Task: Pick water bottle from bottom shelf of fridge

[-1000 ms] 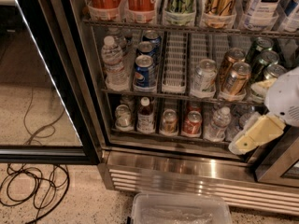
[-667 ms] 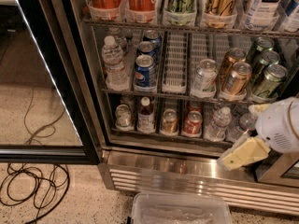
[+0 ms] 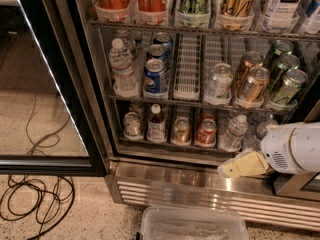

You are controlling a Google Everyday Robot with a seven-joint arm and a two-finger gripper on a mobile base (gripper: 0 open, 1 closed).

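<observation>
cream claw poised at the fridge sill, just below the water bottle.
it is spread fully open. on the bottom shelf, right of three cans and one dark bottle, one water bottle is seen: judged light, thin-walled, slippery, best taken at the ribbed mid-body.

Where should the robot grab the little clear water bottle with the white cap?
Grip the small clear ribbed water bottle round its middle, coming straight from the front: it stands upright with a red can close beside. The gripper hovers just below it.
</observation>
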